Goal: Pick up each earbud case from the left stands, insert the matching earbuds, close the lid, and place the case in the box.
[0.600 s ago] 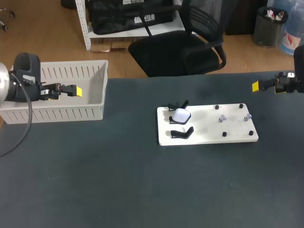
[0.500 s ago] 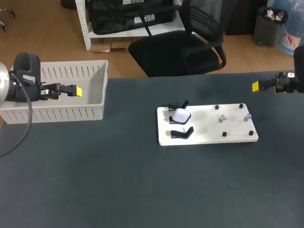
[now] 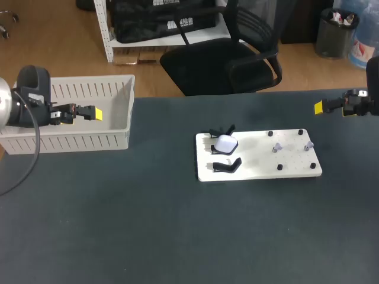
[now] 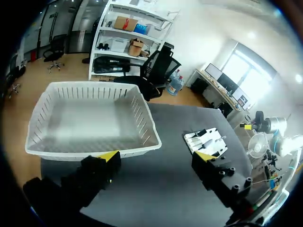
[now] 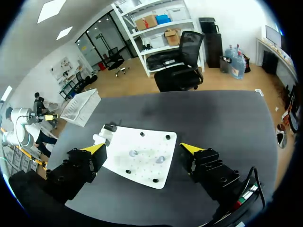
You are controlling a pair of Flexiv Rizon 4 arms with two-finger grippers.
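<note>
Earbud case: white, sits on the mid stand at the white board's left end, untouched. Can't tell lid state from here.

L end effector: fingers apart, nothing btwn them. It hangs over the box, well off the board's left. R end effector: fingers also apart, holding nothing, past the board's far right corner and well clear of it.

Change vs 0.6 s and 0.5 s ago: none. Both arms, case, board and box all sit exactly where they were. Judged meaning: task hasn't started or is paused. The case isn't picked, both earbuds lie loose on the board's right half, and the whole pick, insert, close, place run is left. Two other black stands, one nearer and one farther than the case, show bare.

View diffs:
- Head view gives the layout on the desk and the gap from each arm to the board, but shows each end effector only side-on, so finger spread is unreadable.
- L wrist view shows its own wide spread and looks down into the box, where no case shows. The board is small and far ahead.
- R wrist view shows its own spread, w/ the board ahead btwn the fingers. The earbuds and black pegs are plainer there, and the case is at the board's far end.
</note>
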